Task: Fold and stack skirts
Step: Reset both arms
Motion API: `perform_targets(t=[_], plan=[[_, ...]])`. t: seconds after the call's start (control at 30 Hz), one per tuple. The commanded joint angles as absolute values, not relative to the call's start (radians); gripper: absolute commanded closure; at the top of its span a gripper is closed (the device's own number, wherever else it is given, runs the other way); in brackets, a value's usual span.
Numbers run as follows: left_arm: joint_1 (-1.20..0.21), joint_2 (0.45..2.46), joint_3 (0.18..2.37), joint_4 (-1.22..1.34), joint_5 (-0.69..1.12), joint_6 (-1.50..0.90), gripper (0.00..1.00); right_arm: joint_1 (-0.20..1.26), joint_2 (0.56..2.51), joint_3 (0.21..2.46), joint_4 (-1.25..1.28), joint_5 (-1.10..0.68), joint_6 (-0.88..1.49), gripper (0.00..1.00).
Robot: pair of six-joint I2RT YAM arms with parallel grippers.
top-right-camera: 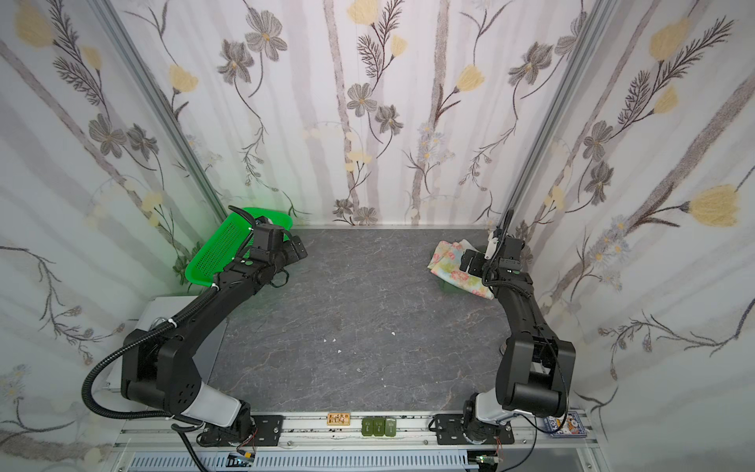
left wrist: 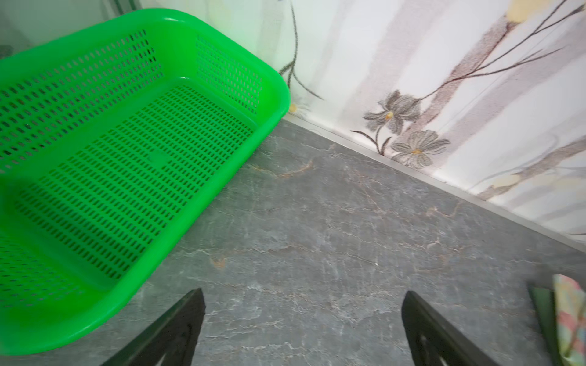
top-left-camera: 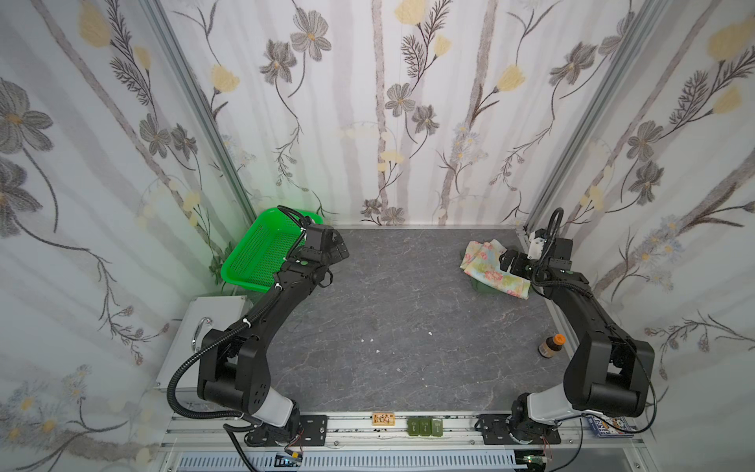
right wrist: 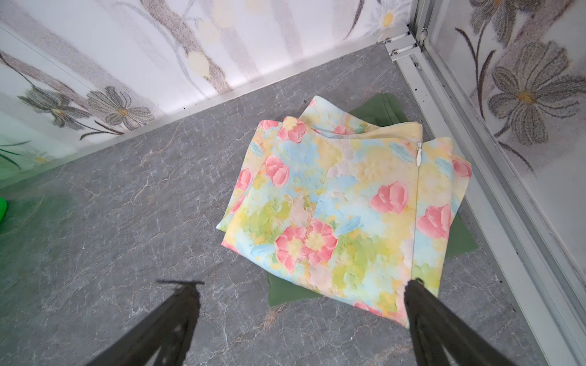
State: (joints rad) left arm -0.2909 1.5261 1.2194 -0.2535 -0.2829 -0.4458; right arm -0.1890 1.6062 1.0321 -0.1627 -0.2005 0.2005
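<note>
Counter [top-left-camera: 408, 318], grey and marbled, carries in its far right corner a folded pastel yellow-blue skirt with pink flowers [right wrist: 342, 202] lying on a dark olive-green skirt [right wrist: 285, 294]. Right claw [right wrist: 302, 283] hangs over it, spread wide, gripping nothing. Left claw [left wrist: 303, 292], equally wide and empty, hovers beside a bright green perforated plastic basket [left wrist: 79, 82].

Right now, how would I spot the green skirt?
Go to the far corner of the grey table beside the right arm. A folded flowery skirt lies there; the green skirt lies under it, corners peeking out. It is plain dark olive, not pastel flowers.
</note>
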Motion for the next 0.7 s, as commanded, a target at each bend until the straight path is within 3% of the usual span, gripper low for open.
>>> perform_targets(t=[0.0, 0.1, 0.3, 0.47, 0.67], plan=[[-0.279, 1.529, 1.179, -0.192, -0.395, -0.358, 0.00, -0.184, 1.533, 0.927, 0.069, -0.145, 0.213, 0.01], [-0.266, 1.487, 1.078, -0.077, -0.419, -0.335, 0.00, -0.160, 1.470, 0.832, 0.154, -0.100, 0.190, 0.01], [-0.241, 1.348, 0.711, 0.436, -0.485, -0.218, 0.00, -0.130, 1.381, 0.633, 0.354, 0.018, 0.178, 0.00], [-0.235, 1.326, 0.596, 0.485, -0.514, -0.145, 0.00, -0.098, 1.334, 0.492, 0.553, 0.102, 0.127, 0.01], [-0.170, 1.382, 0.395, 0.884, -0.445, -0.074, 0.00, -0.073, 1.359, 0.377, 0.811, 0.143, 0.067, 0.01]])
